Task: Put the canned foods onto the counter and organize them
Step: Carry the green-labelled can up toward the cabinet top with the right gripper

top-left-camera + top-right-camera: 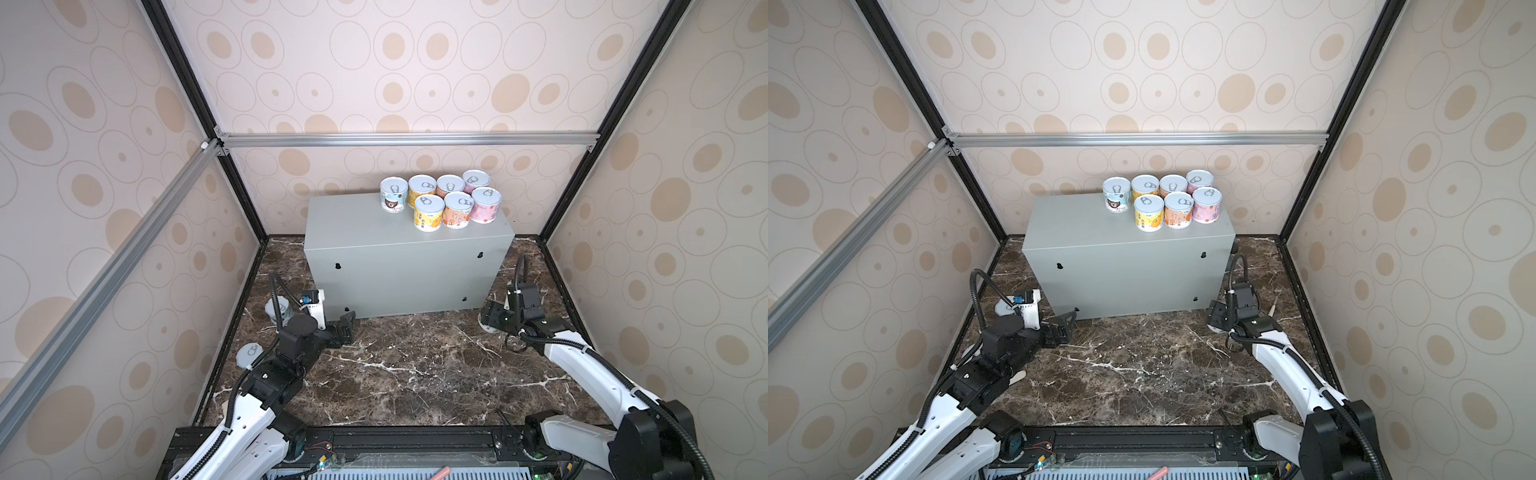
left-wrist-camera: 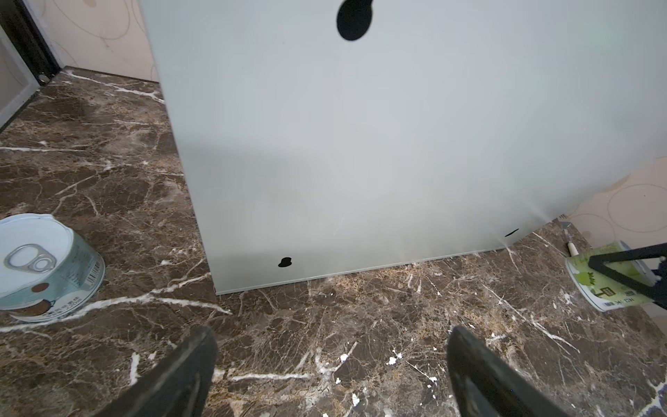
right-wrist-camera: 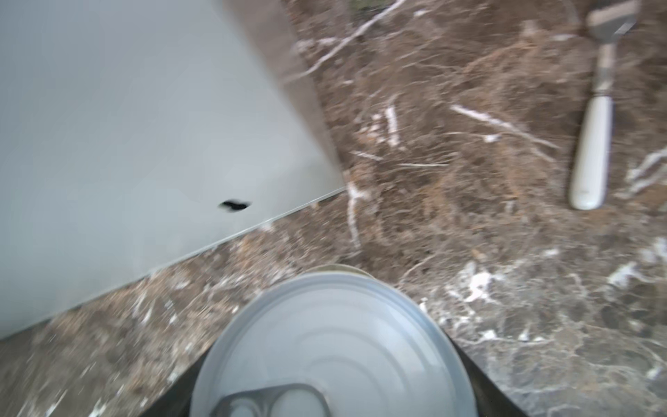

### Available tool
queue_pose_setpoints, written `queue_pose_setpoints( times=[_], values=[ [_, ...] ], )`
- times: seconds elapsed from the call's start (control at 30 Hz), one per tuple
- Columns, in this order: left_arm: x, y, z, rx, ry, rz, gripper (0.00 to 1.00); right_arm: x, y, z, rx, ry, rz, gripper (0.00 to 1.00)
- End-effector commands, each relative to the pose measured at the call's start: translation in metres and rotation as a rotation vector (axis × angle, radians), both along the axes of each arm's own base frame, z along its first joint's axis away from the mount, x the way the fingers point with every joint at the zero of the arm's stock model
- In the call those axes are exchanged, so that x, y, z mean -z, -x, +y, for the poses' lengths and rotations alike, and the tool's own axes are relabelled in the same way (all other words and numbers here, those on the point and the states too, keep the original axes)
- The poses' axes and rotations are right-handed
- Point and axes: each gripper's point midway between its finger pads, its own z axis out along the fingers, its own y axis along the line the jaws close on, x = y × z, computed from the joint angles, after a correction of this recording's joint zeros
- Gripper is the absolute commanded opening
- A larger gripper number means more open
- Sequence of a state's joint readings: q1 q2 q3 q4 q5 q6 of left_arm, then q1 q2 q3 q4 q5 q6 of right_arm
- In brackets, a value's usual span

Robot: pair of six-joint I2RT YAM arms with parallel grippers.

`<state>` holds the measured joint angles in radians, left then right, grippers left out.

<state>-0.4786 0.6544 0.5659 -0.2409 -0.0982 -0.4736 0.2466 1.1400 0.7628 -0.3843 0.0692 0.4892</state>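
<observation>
— Since one can was in hand at that moment, where was it found, and how was it held?

— The green-labelled can (image 2: 606, 285) was found low down, just off the front right corner of the counter (image 1: 407, 270). It was clamped across its sides between the jaws of the right gripper (image 1: 494, 318), so its base was presumably left free for setting down. It had been raised clear of the marble surface (image 1: 415, 374), though the right wrist view was blurred.

— Why were the cans above crowded to one end?

— Seven cans (image 1: 440, 199) were stood upright on the counter's top. They were packed touching in two rows at the rear right, and each front can was matched in colour by the one behind. It was judged that the bare left part was being kept for the rest.

— What was left below?

— Two more cans (image 1: 279, 309) were seen on the marble near the left wall, both partly hidden behind the left arm. The left gripper (image 2: 332, 335) was held low by the counter's front left corner, its jaws spread wide with nothing between them. It was probably kept there so that the right arm's way upward was not crossed.

— Was anything else nearby?

— A white-handled utensil (image 3: 592, 151) was seen lying on the marble, apart from the held can. It was judged to be no part of the task.
</observation>
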Motion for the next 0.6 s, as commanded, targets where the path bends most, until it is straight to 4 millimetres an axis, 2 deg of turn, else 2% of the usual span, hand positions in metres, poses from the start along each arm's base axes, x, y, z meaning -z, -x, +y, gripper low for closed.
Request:
queue_pose_setpoints(
  times=[0.0,0.27,0.57],
  values=[
    [-0.006,-0.001,0.002,-0.012,0.021,-0.018,0.99,-0.046,0.002,0.028,-0.128,-0.017,-0.095,0.64],
    [-0.009,0.000,0.004,-0.017,0.021,-0.026,0.99,-0.092,0.024,0.060,-0.273,0.034,-0.147,0.64],
    [-0.011,0.002,0.005,-0.021,0.025,-0.034,0.99,-0.130,0.041,0.096,-0.408,0.070,-0.166,0.64]
  ],
)
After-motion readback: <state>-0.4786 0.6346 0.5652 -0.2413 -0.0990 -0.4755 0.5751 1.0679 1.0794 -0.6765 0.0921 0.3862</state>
